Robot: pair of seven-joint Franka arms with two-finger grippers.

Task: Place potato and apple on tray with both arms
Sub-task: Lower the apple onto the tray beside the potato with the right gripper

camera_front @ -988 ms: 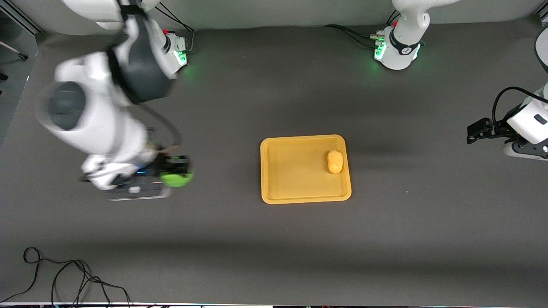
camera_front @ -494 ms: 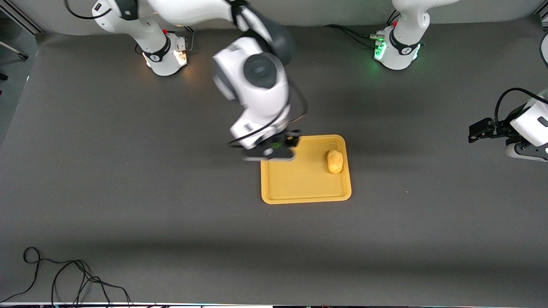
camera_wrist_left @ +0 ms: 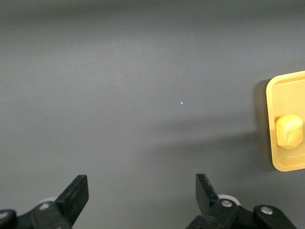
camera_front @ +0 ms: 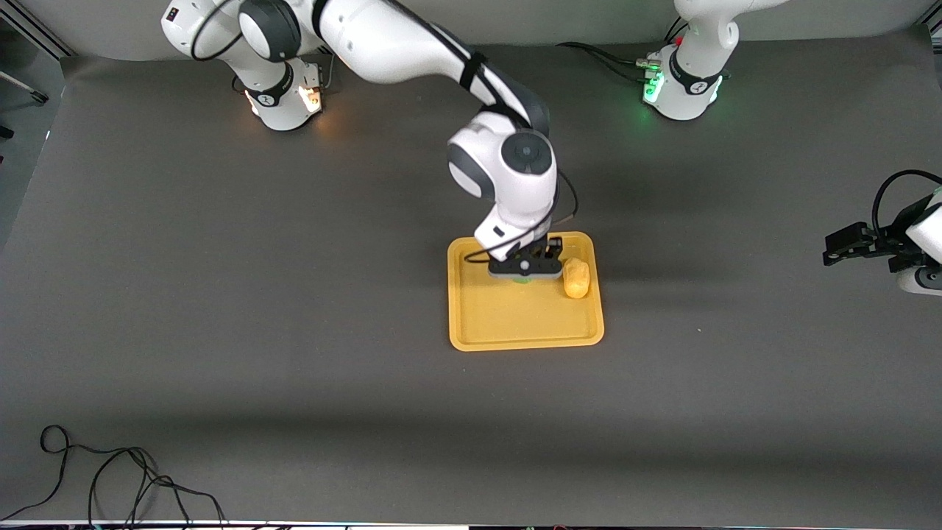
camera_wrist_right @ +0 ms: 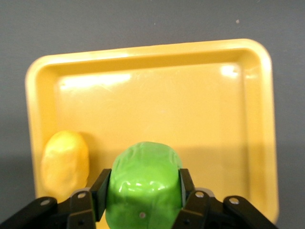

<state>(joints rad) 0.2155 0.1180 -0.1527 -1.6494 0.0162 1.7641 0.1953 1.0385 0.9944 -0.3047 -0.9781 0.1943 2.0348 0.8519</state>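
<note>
The yellow-orange tray (camera_front: 515, 320) lies mid-table. The potato (camera_front: 576, 278) rests in it near the rim toward the left arm's end. My right gripper (camera_front: 524, 268) is low over the tray beside the potato, shut on the green apple (camera_front: 522, 280), which is mostly hidden under the hand. In the right wrist view the apple (camera_wrist_right: 144, 183) sits between the fingers (camera_wrist_right: 101, 190) of the right gripper (camera_wrist_right: 143, 191), over the tray (camera_wrist_right: 167, 105), next to the potato (camera_wrist_right: 65, 164). My left gripper (camera_front: 839, 246) waits open and empty at its end of the table. The left wrist view shows the left gripper (camera_wrist_left: 141, 191), tray (camera_wrist_left: 272, 93) and potato (camera_wrist_left: 289, 131).
Black cables (camera_front: 110, 478) lie near the table's front edge at the right arm's end. The right arm's base (camera_front: 283, 96) glows orange and the left arm's base (camera_front: 681, 88) glows green.
My right arm has swung with the apple from its end of the table to over the tray beside the potato. The left gripper has drifted slightly toward its own end.
</note>
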